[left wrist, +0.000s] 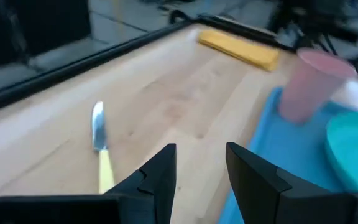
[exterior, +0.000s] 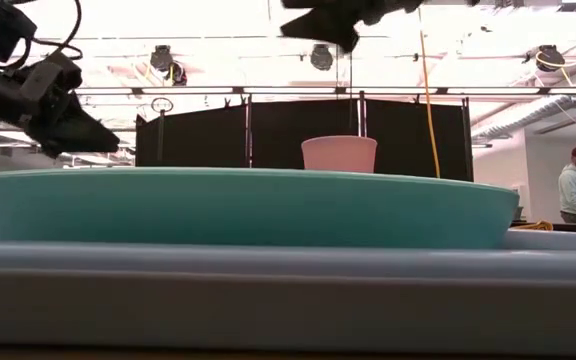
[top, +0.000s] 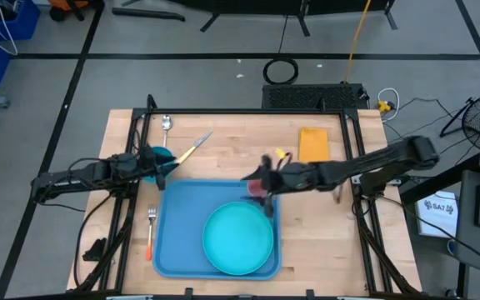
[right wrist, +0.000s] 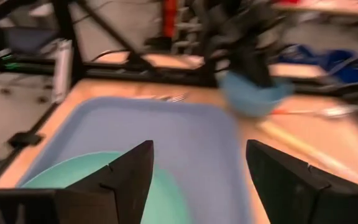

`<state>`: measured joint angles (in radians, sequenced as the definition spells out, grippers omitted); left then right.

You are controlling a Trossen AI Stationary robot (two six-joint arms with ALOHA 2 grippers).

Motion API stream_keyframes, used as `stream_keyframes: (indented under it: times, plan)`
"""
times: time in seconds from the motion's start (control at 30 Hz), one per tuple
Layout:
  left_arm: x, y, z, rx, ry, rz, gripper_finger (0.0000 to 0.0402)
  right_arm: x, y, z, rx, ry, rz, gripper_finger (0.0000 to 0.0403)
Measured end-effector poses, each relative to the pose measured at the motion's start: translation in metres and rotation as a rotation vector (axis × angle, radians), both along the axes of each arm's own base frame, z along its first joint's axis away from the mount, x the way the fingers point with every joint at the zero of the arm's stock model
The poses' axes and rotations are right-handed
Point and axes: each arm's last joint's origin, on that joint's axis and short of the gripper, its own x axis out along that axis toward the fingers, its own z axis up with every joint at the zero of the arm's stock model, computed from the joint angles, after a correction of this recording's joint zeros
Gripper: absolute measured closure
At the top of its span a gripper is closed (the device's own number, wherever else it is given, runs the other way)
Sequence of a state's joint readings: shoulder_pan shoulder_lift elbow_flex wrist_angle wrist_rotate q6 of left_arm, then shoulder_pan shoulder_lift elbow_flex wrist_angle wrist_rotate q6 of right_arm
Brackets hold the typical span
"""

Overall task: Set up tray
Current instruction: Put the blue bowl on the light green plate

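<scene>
While the right pincer [right wrist: 194, 177] hung released above the pink cup [exterior: 338, 153], its jaws spread wide with nothing between them, the cup stood upright at the tray's [top: 173, 242] one o'clock corner. Nothing held the cup. The tray lay at the middle of the surface [top: 323, 242], towards six o'clock, and a round turquoise plate [top: 238, 240] filled its five o'clock half.

The left pincer [left wrist: 201, 171] hovered off the tray's eleven o'clock corner, also released and empty. A blue bowl [right wrist: 253, 93] sat under that arm; whether the arm touched it could not be told. Just past it, a yellow-handled knife [top: 192, 151] lay on bare wood, with a spoon [top: 167, 124] farther out at eleven o'clock. A fork [top: 151, 227] rested just beside the tray's nine o'clock edge, and a folded yellow napkin [top: 313, 143] lay well apart at one o'clock.

By my reading, the cup step looked finished and the bowl, cutlery and napkin were left. The next move probably called for the left pincer to close on the blue bowl.
</scene>
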<state>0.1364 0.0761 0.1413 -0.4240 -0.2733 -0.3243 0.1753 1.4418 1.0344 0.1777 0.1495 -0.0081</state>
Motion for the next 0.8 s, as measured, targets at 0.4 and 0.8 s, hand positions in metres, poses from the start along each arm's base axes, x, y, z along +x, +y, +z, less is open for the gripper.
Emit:
stream_keyframes:
  times: [0.4,0.8]
  plan:
    - [-0.002,0.002,0.051,-0.31,0.019,0.22,0.0259,-0.088,-0.033,0.022,-0.164,-0.027,-0.352,0.0178]
    - [0.052,0.011,0.087,-0.407,0.617,0.339,0.0259,-0.144,-0.055,-0.005,-0.243,-0.074,-0.579,0.0183]
